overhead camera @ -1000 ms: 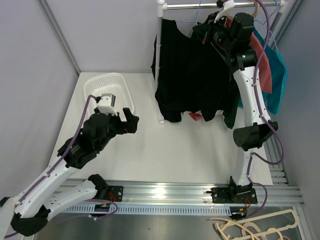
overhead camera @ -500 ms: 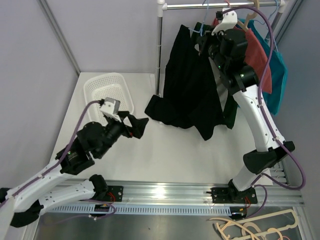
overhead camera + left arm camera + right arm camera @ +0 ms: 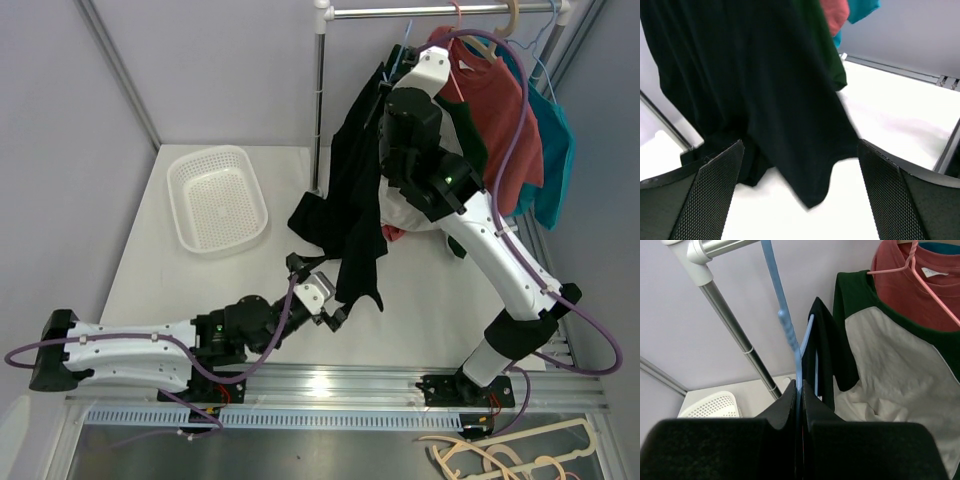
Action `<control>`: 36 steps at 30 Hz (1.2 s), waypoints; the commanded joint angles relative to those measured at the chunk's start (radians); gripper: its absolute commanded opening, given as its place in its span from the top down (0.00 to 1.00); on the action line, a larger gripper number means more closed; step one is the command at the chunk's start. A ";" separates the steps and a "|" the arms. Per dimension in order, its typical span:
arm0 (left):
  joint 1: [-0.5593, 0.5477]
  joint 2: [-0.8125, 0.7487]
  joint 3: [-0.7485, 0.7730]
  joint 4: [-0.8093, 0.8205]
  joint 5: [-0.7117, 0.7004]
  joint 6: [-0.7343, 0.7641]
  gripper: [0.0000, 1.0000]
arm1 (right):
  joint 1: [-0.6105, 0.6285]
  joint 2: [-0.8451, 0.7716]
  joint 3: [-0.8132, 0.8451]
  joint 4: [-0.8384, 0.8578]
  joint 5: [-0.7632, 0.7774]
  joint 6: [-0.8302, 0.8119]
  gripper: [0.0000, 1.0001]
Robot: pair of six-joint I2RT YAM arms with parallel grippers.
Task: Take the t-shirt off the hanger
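The black t-shirt point(image 3: 360, 190) hangs on a blue hanger point(image 3: 401, 47), and one lower fold rests on the table. My right gripper point(image 3: 393, 80) is shut on the blue hanger point(image 3: 785, 320) just below its hook, with the t-shirt point(image 3: 827, 350) draped behind the fingers point(image 3: 780, 410). The top of the hook runs out of the right wrist view. Well above the table, my left gripper point(image 3: 320, 290) stands open at the shirt's hem. In the left wrist view the t-shirt point(image 3: 765, 90) hangs ahead of that gripper point(image 3: 801, 150), its bottom corner untouched between the wide fingers point(image 3: 705, 195).
The rack's rail point(image 3: 440, 12) and pole point(image 3: 320, 100) stand at the back. A red shirt point(image 3: 500, 110), a teal one point(image 3: 555, 150) and a green-and-white one point(image 3: 420, 210) hang to the right. A white basket point(image 3: 217, 197) sits far left. Spare hangers point(image 3: 500, 455) lie below the table's front edge.
My right arm has swung the hanger and black t-shirt toward the front. My left arm has reached right across the table to the shirt's hem.
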 commanded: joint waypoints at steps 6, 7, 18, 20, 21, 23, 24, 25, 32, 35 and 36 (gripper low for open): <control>-0.017 -0.013 -0.072 0.358 -0.061 0.187 0.01 | 0.081 -0.005 0.061 0.023 0.185 0.028 1.00; -0.017 0.010 -0.080 0.419 -0.076 0.219 0.01 | 0.090 -0.005 0.059 0.025 0.189 0.027 1.00; 0.001 0.172 -0.011 0.524 -0.087 0.261 0.00 | 0.190 0.006 0.048 0.084 0.223 -0.010 1.00; 0.018 0.175 -0.002 0.495 -0.079 0.211 0.00 | 0.202 0.007 0.052 0.092 0.214 -0.021 1.00; 0.037 0.179 0.004 0.468 -0.079 0.180 0.02 | 0.206 0.007 0.052 0.091 0.211 -0.022 1.00; 0.063 0.185 0.021 0.442 -0.087 0.152 0.06 | 0.213 0.006 0.053 0.086 0.209 -0.019 1.00; 0.069 0.196 0.033 0.411 -0.095 0.140 0.25 | 0.215 0.004 0.052 0.084 0.206 -0.021 1.00; 0.075 0.202 0.053 0.390 -0.102 0.123 0.38 | 0.218 0.004 0.052 0.083 0.206 -0.016 1.00; 0.080 0.256 0.122 0.305 -0.119 0.111 0.99 | 0.219 -0.008 0.047 0.092 0.195 -0.022 1.00; 0.074 0.239 0.156 0.207 -0.092 0.067 0.99 | 0.215 -0.002 0.033 0.177 0.229 -0.082 1.00; 0.066 0.231 0.159 0.189 -0.089 0.050 0.99 | 0.203 0.003 0.027 0.195 0.234 -0.116 1.00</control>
